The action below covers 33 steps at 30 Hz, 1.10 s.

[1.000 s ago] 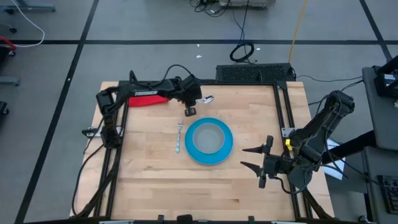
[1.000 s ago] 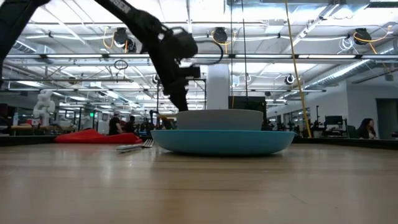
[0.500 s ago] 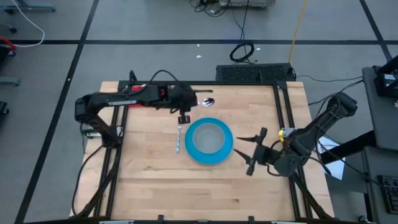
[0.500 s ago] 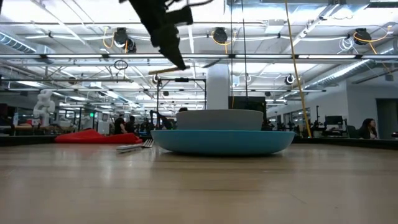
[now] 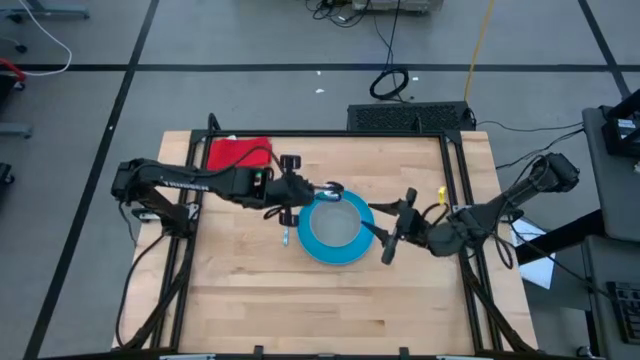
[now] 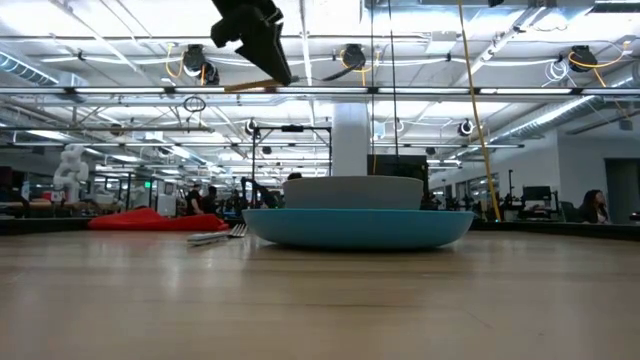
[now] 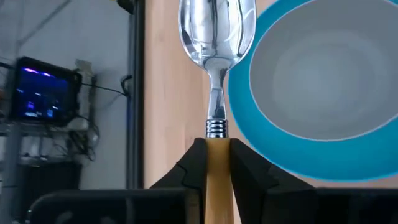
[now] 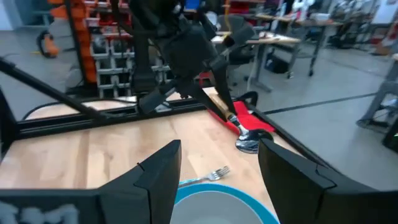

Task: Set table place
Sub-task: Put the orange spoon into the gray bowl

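A blue plate (image 5: pixel 337 226) with a grey bowl (image 5: pixel 336 222) in it lies mid-table. The fork (image 5: pixel 286 237) lies on the wood just left of the plate, also seen in the right wrist view as the fork (image 8: pixel 214 172). My left gripper (image 5: pixel 300 190) hovers over the plate's far-left rim, shut on the spoon (image 5: pixel 328 188). In the low view the spoon (image 6: pixel 300 80) hangs high above the table. My right gripper (image 5: pixel 390 236) stands open beside the plate's right rim, nothing between its fingers. My left gripper pinches the spoon's tan handle (image 7: pixel 217 155) between its two fingers, close to the metal collar at the neck. The fingers slant down from the table's left and lie along the handle. The spoon's bowl (image 7: pixel 217 28) sticks out ahead, lifted clear.
A red cloth (image 5: pixel 238 153) lies at the table's far left corner. The black frame (image 5: pixel 452 190) runs along the table's edges. Bare wood (image 5: pixel 320 300) stretches from the plate to the near edge.
My left gripper has lifted the spoon off the table by the far edge, raising it and carrying it toward the near edge, over the plate's far-left rim, rolling as it went. My right gripper has moved from the right edge toward the plate and rolled, staying open.
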Each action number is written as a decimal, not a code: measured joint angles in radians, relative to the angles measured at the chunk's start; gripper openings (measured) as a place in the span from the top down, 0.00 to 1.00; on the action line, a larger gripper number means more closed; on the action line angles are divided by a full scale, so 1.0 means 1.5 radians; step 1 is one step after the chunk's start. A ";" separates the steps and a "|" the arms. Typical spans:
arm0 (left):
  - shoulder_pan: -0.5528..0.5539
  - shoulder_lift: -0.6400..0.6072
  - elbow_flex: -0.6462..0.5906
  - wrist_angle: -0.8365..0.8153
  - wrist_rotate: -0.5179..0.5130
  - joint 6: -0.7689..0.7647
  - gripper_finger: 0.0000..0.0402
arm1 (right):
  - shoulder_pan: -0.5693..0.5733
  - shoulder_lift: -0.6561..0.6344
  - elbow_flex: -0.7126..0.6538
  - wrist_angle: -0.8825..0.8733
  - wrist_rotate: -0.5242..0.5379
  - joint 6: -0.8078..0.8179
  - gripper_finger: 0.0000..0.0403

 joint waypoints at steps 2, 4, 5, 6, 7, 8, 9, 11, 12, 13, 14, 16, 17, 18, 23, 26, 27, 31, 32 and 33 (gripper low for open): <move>-0.017 0.000 0.000 0.000 -0.024 0.004 0.88 | -0.014 0.000 0.000 0.000 -0.027 0.001 0.50; -0.031 0.000 0.000 -0.002 -0.038 0.010 0.88 | -0.022 0.000 0.000 0.001 -0.040 0.005 0.50; -0.038 0.000 0.000 -0.003 -0.045 0.014 0.88 | -0.026 0.000 0.000 0.001 -0.041 0.009 0.50; -0.045 0.000 0.000 -0.004 -0.053 0.017 0.88 | -0.032 0.000 0.000 0.001 -0.041 0.011 0.50; -0.052 0.000 0.000 -0.004 -0.058 0.022 0.88 | -0.040 0.000 0.000 0.002 -0.042 0.011 0.50; -0.058 0.000 0.000 -0.003 -0.059 0.029 0.88 | -0.049 0.000 0.000 0.001 -0.048 0.012 0.50; -0.064 0.000 0.000 -0.002 -0.061 0.036 0.88 | -0.063 0.000 0.000 0.001 -0.068 0.012 0.50; -0.074 0.000 0.000 0.003 -0.067 0.048 0.88 | -0.104 0.000 0.000 0.001 -0.159 0.019 0.49; -0.079 0.000 0.000 0.004 -0.070 0.054 0.88 | -0.128 0.000 0.000 0.000 -0.212 0.029 0.49; -0.083 0.000 0.000 0.005 -0.072 0.060 0.88 | -0.152 0.001 0.000 0.000 -0.264 0.041 0.49; -0.085 0.000 0.000 0.005 -0.073 0.066 0.88 | -0.177 0.005 0.000 0.002 -0.306 0.050 0.48; -0.091 0.000 0.000 0.005 -0.075 0.080 0.88 | -0.224 0.012 0.000 0.004 -0.389 0.060 0.47; -0.094 0.000 0.000 0.005 -0.075 0.088 0.88 | -0.246 0.015 0.000 0.004 -0.428 0.067 0.47; -0.096 0.003 0.000 0.007 -0.076 0.097 0.88 | -0.268 0.019 0.000 0.010 -0.466 0.072 0.46; -0.104 0.017 -0.001 0.024 -0.087 0.170 0.88 | -0.354 0.049 0.000 0.033 -0.594 0.078 0.40; -0.104 0.030 -0.001 0.056 -0.097 0.220 0.88 | -0.386 0.080 0.000 0.044 -0.655 0.062 0.36; -0.104 0.035 -0.002 0.056 -0.101 0.234 0.88 | -0.393 0.095 0.000 0.059 -0.674 0.058 0.35; -0.104 0.050 0.000 0.086 -0.110 0.276 0.88 | -0.408 0.150 0.001 0.108 -0.732 0.054 0.33; -0.104 0.055 -0.001 0.085 -0.110 0.281 0.88 | -0.411 0.160 0.004 0.115 -0.742 0.059 0.33; -0.104 0.061 -0.001 0.097 -0.112 0.285 0.88 | -0.413 0.169 0.006 0.116 -0.757 0.061 0.33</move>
